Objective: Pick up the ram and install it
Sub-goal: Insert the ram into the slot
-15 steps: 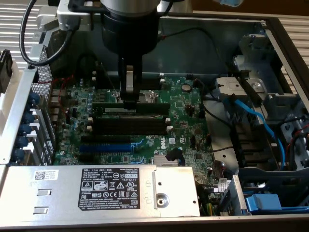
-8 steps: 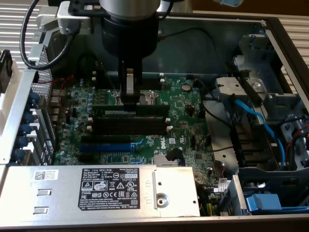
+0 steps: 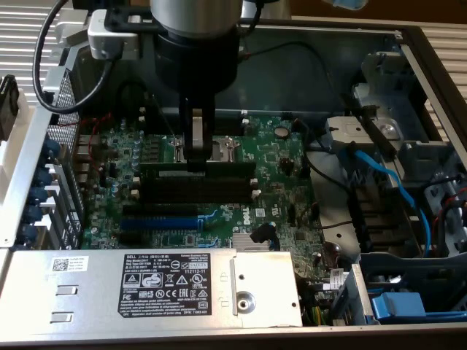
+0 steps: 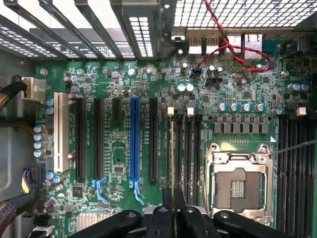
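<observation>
The ram (image 3: 197, 167) is gripped edge-on by the jaws of the gripper (image 3: 197, 162) – lowered onto a memory slot (image 3: 195, 179), at 9 o'clock from the CPU socket (image 4: 238, 184) – seating not yet confirmed.

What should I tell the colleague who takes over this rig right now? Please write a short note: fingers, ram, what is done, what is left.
Gripper: the fingers are shut on the ram, holding it by its top edge, upright.
Ram: it stands along one of the black memory slots beside the CPU socket, low over the motherboard. The wrist view shows it edge-on, in line with a slot.
Done: the ram is picked up and brought to the slots.
Left: the pictures do not show whether it is fully seated or the latches closed; treat installing as not finished. The fingers have not let go.
</observation>
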Controlling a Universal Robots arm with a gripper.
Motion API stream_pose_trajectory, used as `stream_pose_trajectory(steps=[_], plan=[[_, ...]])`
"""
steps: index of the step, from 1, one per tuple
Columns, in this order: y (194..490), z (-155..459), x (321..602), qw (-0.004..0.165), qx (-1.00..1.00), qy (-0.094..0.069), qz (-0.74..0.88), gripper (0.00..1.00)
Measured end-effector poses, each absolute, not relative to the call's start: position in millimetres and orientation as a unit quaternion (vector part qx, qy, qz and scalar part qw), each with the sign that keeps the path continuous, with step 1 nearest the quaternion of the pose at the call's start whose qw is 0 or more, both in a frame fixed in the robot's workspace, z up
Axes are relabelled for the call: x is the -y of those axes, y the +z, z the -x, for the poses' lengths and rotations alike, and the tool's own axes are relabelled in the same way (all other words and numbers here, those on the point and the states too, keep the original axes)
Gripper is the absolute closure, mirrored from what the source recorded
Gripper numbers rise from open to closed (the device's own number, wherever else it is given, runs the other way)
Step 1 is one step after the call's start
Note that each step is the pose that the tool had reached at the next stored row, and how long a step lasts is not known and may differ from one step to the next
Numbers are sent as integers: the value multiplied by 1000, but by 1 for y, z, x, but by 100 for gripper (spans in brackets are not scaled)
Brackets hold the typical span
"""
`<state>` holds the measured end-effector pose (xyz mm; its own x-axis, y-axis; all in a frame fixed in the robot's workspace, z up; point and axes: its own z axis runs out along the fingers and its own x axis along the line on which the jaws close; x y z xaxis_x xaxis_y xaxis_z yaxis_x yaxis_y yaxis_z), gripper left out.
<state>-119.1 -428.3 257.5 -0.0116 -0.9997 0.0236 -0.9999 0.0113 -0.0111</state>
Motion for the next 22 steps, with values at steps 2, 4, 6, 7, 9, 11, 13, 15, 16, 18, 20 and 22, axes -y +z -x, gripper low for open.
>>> stream_pose_trajectory(steps=[2, 4, 6, 7, 9, 11, 13, 15, 16, 18, 20, 22], plan=[[255, 119, 428, 5, 711, 12, -703, 88], [252, 119, 428, 5, 711, 12, -703, 88], [250, 119, 428, 6, 711, 11, -703, 88], [249, 119, 428, 7, 711, 10, -703, 88], [248, 119, 428, 8, 711, 9, -703, 88], [248, 119, 428, 9, 711, 8, -703, 88], [248, 118, 428, 9, 711, 7, -703, 88], [248, 118, 428, 9, 711, 7, -703, 88], [248, 118, 429, 9, 711, 7, -703, 88], [247, 118, 429, 9, 711, 7, -703, 88], [246, 118, 429, 9, 711, 7, -703, 88], [245, 118, 429, 9, 711, 7, -703, 88]])
